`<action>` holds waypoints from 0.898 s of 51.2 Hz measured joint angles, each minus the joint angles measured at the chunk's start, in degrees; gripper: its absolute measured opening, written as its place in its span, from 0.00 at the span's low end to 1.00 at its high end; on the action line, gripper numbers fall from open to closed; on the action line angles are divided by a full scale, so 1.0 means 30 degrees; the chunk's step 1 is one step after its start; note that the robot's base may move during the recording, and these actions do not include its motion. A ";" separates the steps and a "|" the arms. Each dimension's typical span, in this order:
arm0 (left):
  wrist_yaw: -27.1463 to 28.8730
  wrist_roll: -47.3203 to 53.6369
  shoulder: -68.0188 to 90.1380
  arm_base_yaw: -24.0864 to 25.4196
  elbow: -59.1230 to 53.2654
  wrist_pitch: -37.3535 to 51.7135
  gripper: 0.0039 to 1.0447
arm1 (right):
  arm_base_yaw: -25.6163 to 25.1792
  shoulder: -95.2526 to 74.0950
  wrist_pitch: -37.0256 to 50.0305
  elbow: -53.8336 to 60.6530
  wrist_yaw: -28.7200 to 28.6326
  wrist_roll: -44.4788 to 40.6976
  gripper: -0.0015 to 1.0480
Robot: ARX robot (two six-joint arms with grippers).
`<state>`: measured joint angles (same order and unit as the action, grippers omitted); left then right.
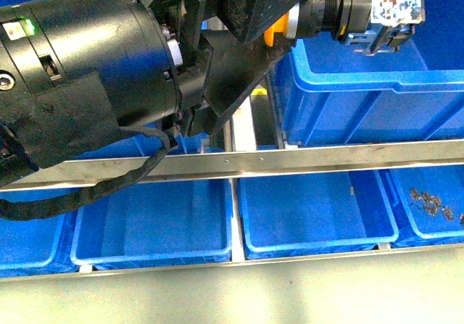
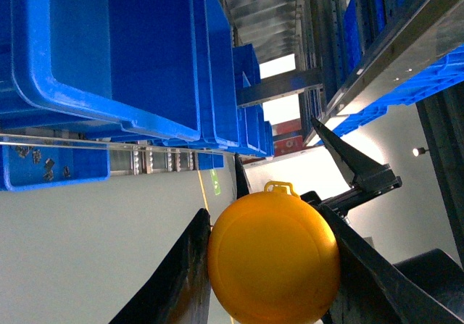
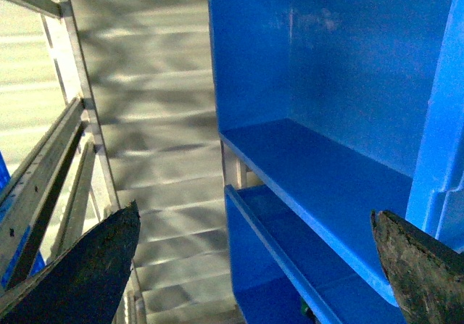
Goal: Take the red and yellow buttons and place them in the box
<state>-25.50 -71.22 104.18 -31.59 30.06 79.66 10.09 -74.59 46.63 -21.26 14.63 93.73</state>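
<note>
A yellow button (image 1: 275, 32) is held high in the front view, its grey-black body (image 1: 362, 9) reaching out over the near rim of the box (image 1: 362, 85), a large deep blue crate at the upper right. My left gripper (image 2: 272, 266) is shut on the button's round yellow cap (image 2: 274, 259), which sits pinched between the two black fingers (image 2: 177, 280). My right gripper (image 3: 254, 266) is open with nothing between its fingertips (image 3: 80, 266), close beside a blue crate wall (image 3: 326, 63). No red button is in view.
A metal rail (image 1: 290, 161) crosses the front view. Below it stand shallow blue bins (image 1: 152, 222), and the one at the right (image 1: 431, 204) holds small dark parts. The left arm's black body (image 1: 87, 77) fills the upper left. Grey slatted shelving (image 3: 152, 121) lies beside the right gripper.
</note>
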 joint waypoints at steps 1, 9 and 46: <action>0.0000 0.0000 0.0015 0.0000 0.0000 0.0000 0.32 | 0.0051 -0.0044 0.0029 0.0000 0.0029 0.0000 0.93; 0.0000 0.0000 0.0240 0.0022 0.0000 0.0000 0.32 | 0.0714 -0.0539 0.0284 -0.0007 0.0211 -0.0022 0.93; -0.0007 0.0000 0.0954 0.0058 0.0000 0.0000 0.32 | 0.4248 -0.1945 0.1581 -0.0138 0.1647 0.0415 0.93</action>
<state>-25.52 -71.22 107.04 -31.42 30.06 79.66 22.83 -80.42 51.37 -21.67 19.57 94.98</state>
